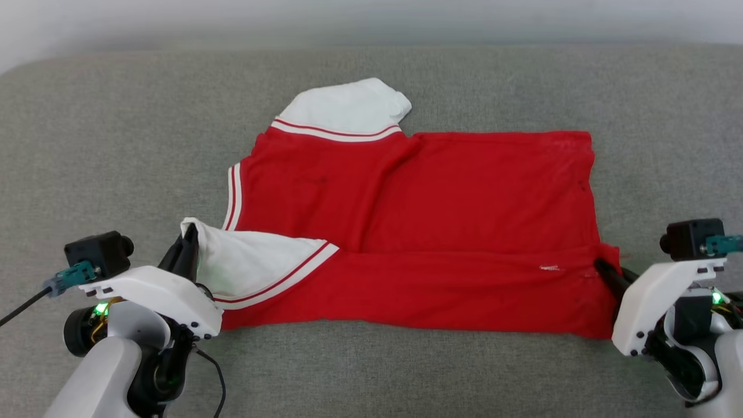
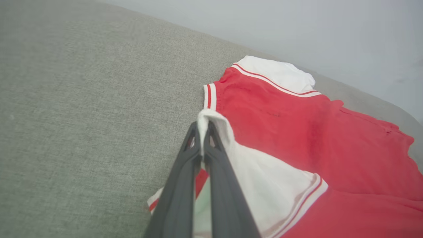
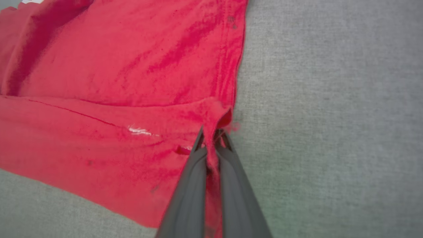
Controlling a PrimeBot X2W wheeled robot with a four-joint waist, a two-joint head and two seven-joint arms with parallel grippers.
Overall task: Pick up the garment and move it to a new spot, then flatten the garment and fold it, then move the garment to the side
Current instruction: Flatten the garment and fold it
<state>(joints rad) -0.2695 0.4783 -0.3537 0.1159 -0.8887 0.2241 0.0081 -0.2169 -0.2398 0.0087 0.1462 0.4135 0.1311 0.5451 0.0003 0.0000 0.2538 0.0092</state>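
On the wide grey cloth surface (image 1: 116, 145) the garment (image 1: 464, 191) lies spread in the middle, red side up, with its near strip doubled over along a straight crease. The head view gives the whole outline: one white sleeve (image 1: 348, 107) at the far side and another white sleeve (image 1: 261, 261) at the near left. The wrist views give the grips close up. The left gripper (image 1: 187, 249) comes up from the lower left corner on its pale forearm, fingers pointing away from the robot. In the left wrist view this gripper (image 2: 201, 132) is closed tightly on the white edge of the near sleeve. The right gripper (image 1: 606, 273) reaches in from the lower right, fingers slanting toward the near right corner. In the right wrist view that gripper (image 3: 211, 137) is closed and pinches a bunch of red fabric at the hem.
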